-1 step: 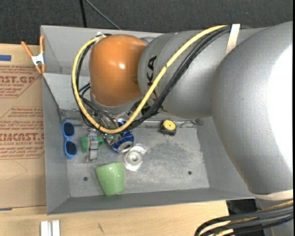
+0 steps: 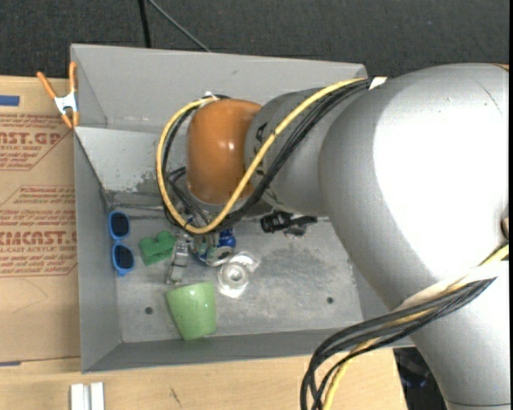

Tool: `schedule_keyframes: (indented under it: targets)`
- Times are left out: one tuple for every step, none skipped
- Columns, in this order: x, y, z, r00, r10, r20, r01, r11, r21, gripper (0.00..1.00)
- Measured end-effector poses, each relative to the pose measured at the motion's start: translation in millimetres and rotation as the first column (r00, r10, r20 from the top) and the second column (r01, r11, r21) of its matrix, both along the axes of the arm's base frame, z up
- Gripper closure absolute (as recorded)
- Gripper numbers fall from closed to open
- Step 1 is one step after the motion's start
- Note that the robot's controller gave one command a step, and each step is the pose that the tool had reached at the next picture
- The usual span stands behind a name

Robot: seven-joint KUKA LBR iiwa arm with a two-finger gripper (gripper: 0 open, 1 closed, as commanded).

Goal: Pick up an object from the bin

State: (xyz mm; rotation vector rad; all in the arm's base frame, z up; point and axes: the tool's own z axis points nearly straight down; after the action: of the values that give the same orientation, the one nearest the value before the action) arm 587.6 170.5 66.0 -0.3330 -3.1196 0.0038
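Your gripper (image 2: pixel 183 254) hangs under the orange wrist cover (image 2: pixel 215 148) at centre-left of the frame, low over the bin (image 2: pixel 308 301) floor; you cannot tell whether it is apart or together. The small green block (image 2: pixel 156 248) lies just to its left and looks like the likeliest pick. A clear plastic piece (image 2: pixel 234 274) sits just to the lower right. Below is a pale green cup (image 2: pixel 193 310) on its side. Farthest left, blue sunglasses (image 2: pixel 120 243) run up and down the frame.
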Motion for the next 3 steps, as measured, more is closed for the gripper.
schedule_keyframes:
  targets:
    - [1.4, 2.1, 3.6, 1.0, 0.002, 0.005, -0.002, 1.0, 0.003, 1.0]
    - [1.4, 2.1, 3.6, 1.0, 0.002, 0.005, -0.002, 1.0, 0.003, 0.0]
    - [-82.9, -17.9, 12.9, 0.995, 0.096, 0.001, -0.096, 0.995, 0.001, 0.0]
